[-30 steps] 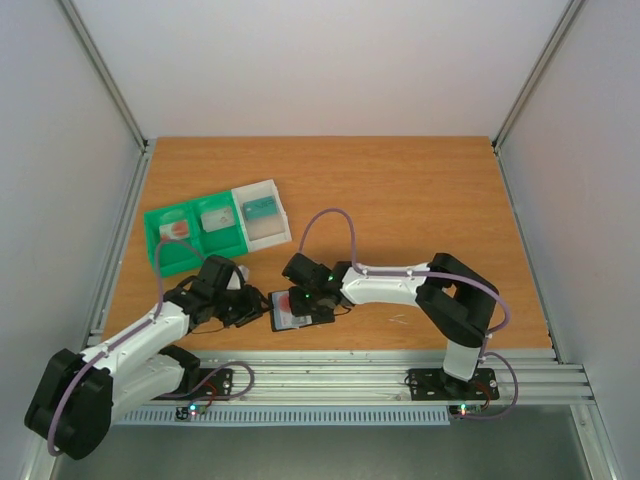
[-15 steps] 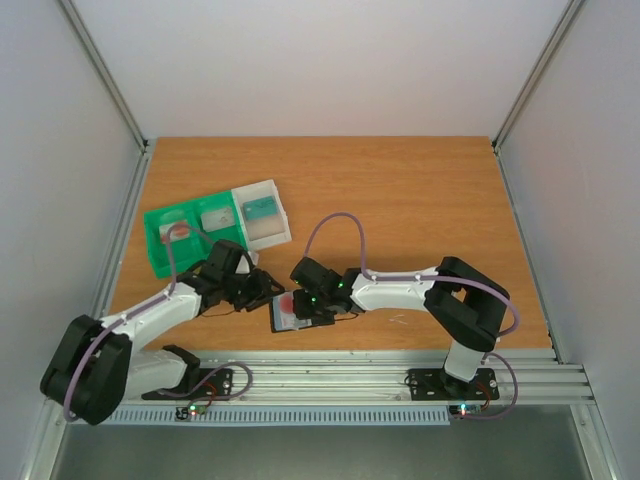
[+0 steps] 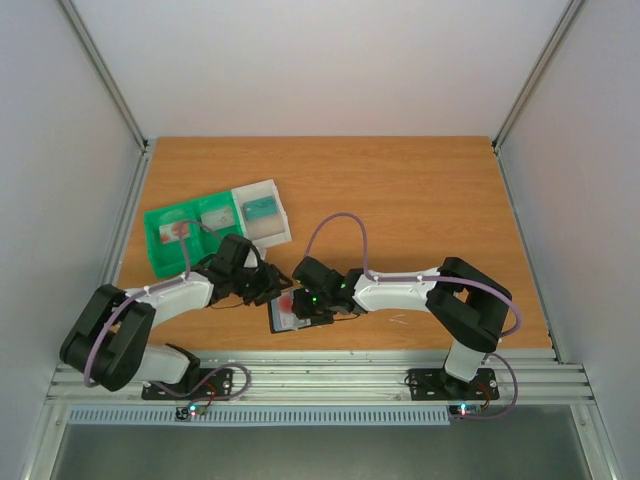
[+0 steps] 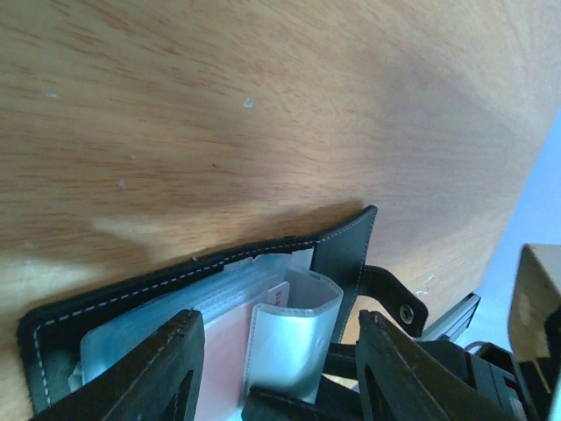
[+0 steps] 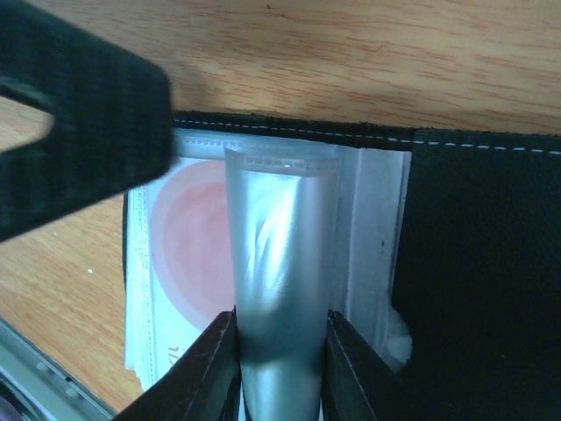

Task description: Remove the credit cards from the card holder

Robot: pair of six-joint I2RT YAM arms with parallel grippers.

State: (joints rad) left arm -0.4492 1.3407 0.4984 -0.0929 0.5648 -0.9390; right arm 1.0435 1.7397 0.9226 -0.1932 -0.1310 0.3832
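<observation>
L arm (image 3: 180,292) nearer, card holder (image 5: 473,263) open — pockets (image 5: 280,263) bowed

The top external camera looked steeply down from above and behind the arm bases, taking in the whole orange-brown wooden counter (image 3: 420,190). Both wrist cameras sat very close, angled down at the open flat black bifold card holder (image 5: 482,263), the patch all three views shared.

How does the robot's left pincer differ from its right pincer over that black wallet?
The right pincer is closed on a curled clear plastic sleeve of the flat black stitched card holder; the left pincer stands open, gripping nothing. The right pincer comes in from the holder's right, the left pincer from its left. Both hang over the open holder, where a whitish red-blotched card shows.
</observation>
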